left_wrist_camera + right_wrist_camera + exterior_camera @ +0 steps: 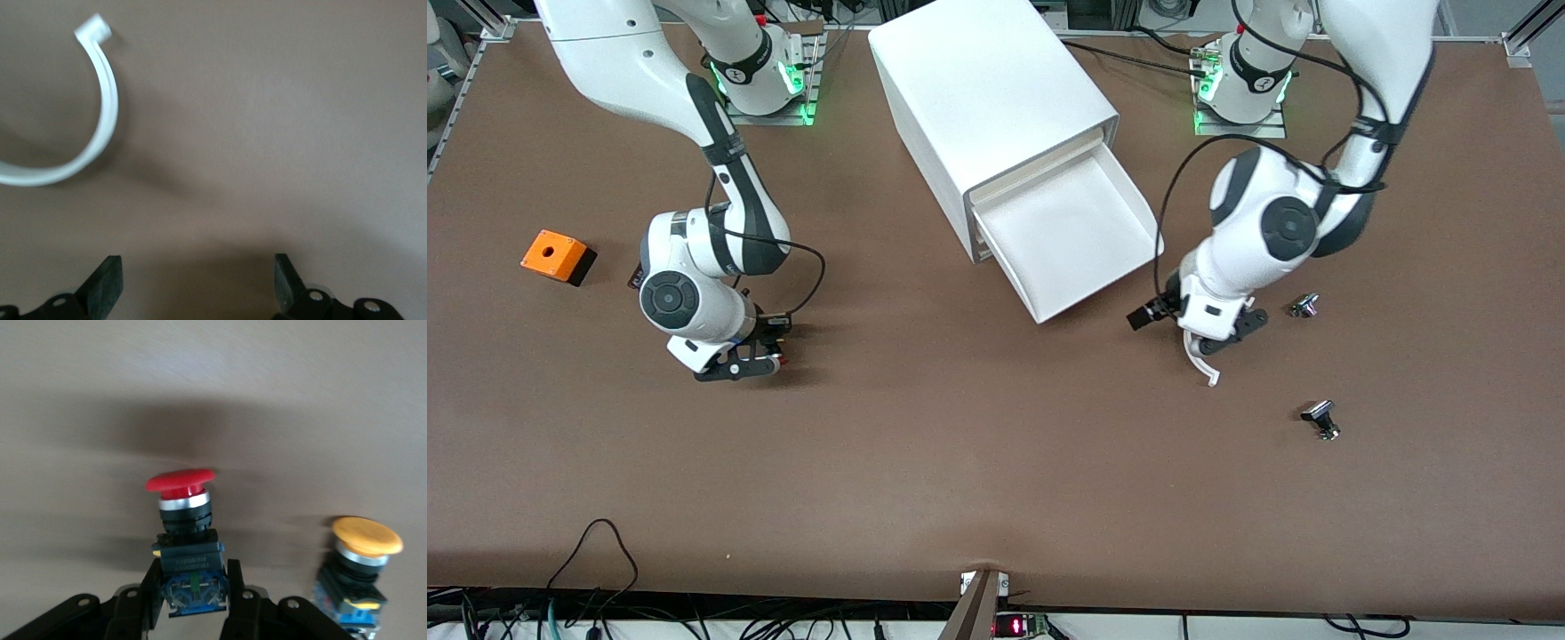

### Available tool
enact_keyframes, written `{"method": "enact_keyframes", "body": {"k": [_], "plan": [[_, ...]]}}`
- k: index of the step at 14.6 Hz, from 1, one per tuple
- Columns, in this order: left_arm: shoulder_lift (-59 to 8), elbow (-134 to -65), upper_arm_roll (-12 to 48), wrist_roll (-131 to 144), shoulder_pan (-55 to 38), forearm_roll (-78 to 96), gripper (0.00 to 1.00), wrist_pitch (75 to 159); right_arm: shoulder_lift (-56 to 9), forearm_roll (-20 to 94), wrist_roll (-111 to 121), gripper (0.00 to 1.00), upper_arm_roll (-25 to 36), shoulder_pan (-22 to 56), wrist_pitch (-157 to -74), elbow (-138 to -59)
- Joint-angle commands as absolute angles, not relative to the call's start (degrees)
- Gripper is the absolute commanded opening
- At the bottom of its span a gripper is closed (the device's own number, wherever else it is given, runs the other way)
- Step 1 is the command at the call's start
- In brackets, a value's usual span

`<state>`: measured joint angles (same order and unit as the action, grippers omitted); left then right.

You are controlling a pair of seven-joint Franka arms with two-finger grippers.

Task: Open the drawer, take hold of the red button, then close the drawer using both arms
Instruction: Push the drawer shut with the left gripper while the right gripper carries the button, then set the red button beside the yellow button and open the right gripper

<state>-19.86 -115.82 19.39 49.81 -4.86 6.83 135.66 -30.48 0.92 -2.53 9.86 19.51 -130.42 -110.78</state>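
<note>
The right gripper (pixel 193 587) is shown clamped on the button (pixel 188 540), its two black fingers (pixel 235 587) pressed against the blue base from either side. The button is seen on its side in that grip: a round red mushroom cap at the end away from the fingers, a bright metal collar next to it, then a black body and the blue block at the other end. Whether it rests on the table (pixel 960 462) or is held just clear of it cannot be told. A like button with an orange-yellow cap (pixel 360 573) is seen just beside it, apart from the fingers.

In the front view this gripper is placed low over the table at about eight o'clock from the cabinet (pixel 987 89), with the orange box (pixel 558 256) at about ten o'clock from the gripper, well apart.

The left gripper (pixel 197 287) is shown spread wide with nothing between its fingers, over bare table at about four o'clock from the drawer (pixel 1067 236). A curved white hook (pixel 100 120) is seen by it. The drawer is pulled out of the cabinet, its white tray bare. Two small black-and-metal parts are found near the left gripper, one (pixel 1305 306) at about three o'clock, the other (pixel 1320 420) at about four.
</note>
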Motion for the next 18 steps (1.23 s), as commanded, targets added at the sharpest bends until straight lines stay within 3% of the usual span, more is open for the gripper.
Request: {"method": "enact_keyframes", "body": {"k": [1, 2, 3, 4, 5, 9, 13, 18], "plan": [[-17.41, -119.17, 19.42, 54.66, -7.03, 6.86, 0.99, 136.5, -27.69, -0.97, -4.22, 0.34, 10.11, 19.42, -134.46, -117.67], [-16.36, -120.57, 20.73, 55.19, -7.21, 6.86, 0.99, 136.32, -27.77, -0.97, -4.22, 0.37, 10.11, 19.42, -135.69, -118.38], [-15.48, -122.33, 22.57, 55.2, -7.12, 6.86, 0.99, 136.32, -27.69, -0.79, -4.39, 0.54, 10.11, 19.42, -135.7, -118.3], [-14.69, -123.74, 23.89, 55.63, -7.21, 7.03, 0.99, 136.32, -27.42, -0.62, -5.09, 0.87, 10.19, 19.42, -135.44, -117.95], [-13.98, -125.32, 25.73, 56.5, -7.21, 7.47, 0.99, 136.32, -26.38, -0.62, -6.49, 1.0, 10.2, 19.42, -135.35, -117.86], [-13.27, -127.79, 33.3, 60.28, -7.12, 7.91, 0.99, 136.14, -24.26, -0.62, -9.4, 1.0, 10.11, 19.42, -126.16, -113.05], [-13.27, -128.06, 39.54, 59.68, -7.12, 8.09, 0.99, 136.14, -24.17, -0.53, -9.23, 1.0, 10.11, 19.42, -107.18, -97.33], [-13.27, -127.97, 40.61, 59.24, -6.16, 8.0, 0.99, 135.35, -22.6, -0.97, -8.79, 1.0, 10.28, 19.34, -101.35, -89.83]]}}
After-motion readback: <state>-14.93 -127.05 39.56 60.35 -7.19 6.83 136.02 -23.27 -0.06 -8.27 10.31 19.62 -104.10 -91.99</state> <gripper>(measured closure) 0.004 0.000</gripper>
